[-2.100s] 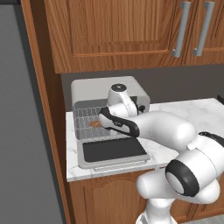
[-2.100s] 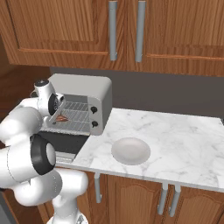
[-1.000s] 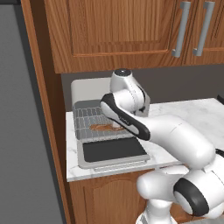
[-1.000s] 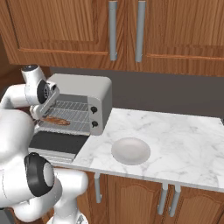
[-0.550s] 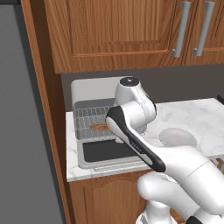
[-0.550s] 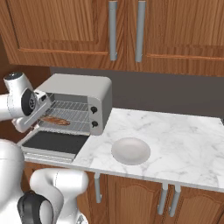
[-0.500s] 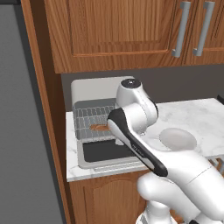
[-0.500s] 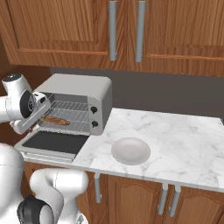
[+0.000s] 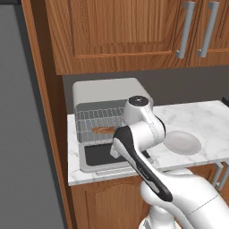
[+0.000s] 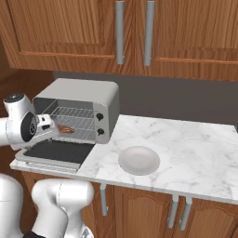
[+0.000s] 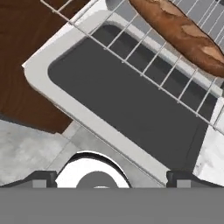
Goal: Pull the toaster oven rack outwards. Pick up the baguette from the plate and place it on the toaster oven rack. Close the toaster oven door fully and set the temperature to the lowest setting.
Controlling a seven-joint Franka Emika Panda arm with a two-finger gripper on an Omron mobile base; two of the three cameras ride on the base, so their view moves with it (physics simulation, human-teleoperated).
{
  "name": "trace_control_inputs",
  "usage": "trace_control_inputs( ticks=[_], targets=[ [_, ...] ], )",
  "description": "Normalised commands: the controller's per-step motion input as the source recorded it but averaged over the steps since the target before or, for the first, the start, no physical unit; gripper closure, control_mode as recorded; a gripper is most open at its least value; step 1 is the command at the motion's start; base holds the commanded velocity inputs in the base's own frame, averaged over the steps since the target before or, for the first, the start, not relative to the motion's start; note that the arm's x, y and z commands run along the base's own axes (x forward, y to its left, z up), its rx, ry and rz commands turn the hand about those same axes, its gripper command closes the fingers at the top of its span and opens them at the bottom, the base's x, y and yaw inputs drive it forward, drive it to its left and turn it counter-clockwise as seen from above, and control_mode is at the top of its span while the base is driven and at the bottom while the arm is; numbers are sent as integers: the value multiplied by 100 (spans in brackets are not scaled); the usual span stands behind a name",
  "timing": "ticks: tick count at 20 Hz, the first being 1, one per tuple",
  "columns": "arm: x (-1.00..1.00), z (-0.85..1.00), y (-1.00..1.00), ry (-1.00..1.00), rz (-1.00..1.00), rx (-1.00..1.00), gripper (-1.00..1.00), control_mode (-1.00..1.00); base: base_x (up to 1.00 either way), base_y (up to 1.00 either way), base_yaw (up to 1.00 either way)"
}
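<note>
The baguette [image 11: 181, 31] lay on the pulled-out toaster oven rack [image 11: 153, 72]; the toaster oven door [image 11: 118, 105] hung open flat; the hand [image 11: 111, 177] hovered above it, fingers spread wide, holding nothing.

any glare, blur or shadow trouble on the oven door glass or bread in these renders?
Hand view: door glass flat dark, no glare; baguette sharp, rack wires slightly jagged. Left base view: baguette small, soft-edged. Right base view: oven evenly lit, cavity shaded.
</note>
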Motion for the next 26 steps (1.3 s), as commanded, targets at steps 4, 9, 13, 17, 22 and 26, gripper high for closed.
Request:
trace_control_inputs(
  ticks=[4,9,13,17,22,26],
  targets=[
    [8,-49,0,12,-62,14,-100,-100,0,0,0],
    [41,-48,0,12,-56,9,-100,-100,0,0,0],
    [70,-38,0,4,-44,1,-100,-100,0,0,0],
    [78,-24,3,0,-34,0,-100,-100,0,0,0],
    [76,-10,5,0,-24,0,-100,-100,0,0,0],
    [76,-1,4,0,-19,0,-100,-100,0,0,0]
  ],
)
